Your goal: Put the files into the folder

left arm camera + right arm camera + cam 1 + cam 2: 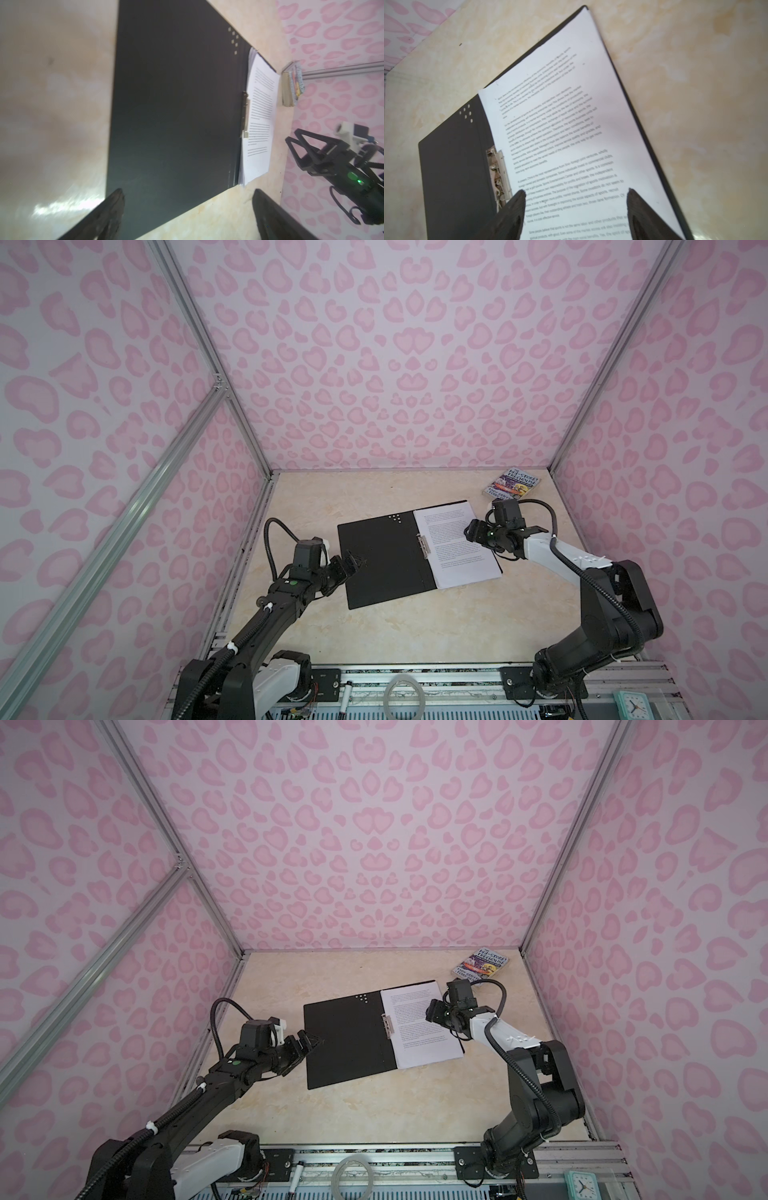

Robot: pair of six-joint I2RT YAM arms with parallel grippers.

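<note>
Files (453, 556) look seated in the open folder (382, 564), both arms' jaws spread and empty, so you'd probably fold it shut next.

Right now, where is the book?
In both top views the book lies at the far right corner of the table, just beyond the open folder.

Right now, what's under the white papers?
The printed sheets lie on the right half of the open black folder; only that half's thin dark edge peeks out. The rest is hidden, as is anything between the sheets.
</note>
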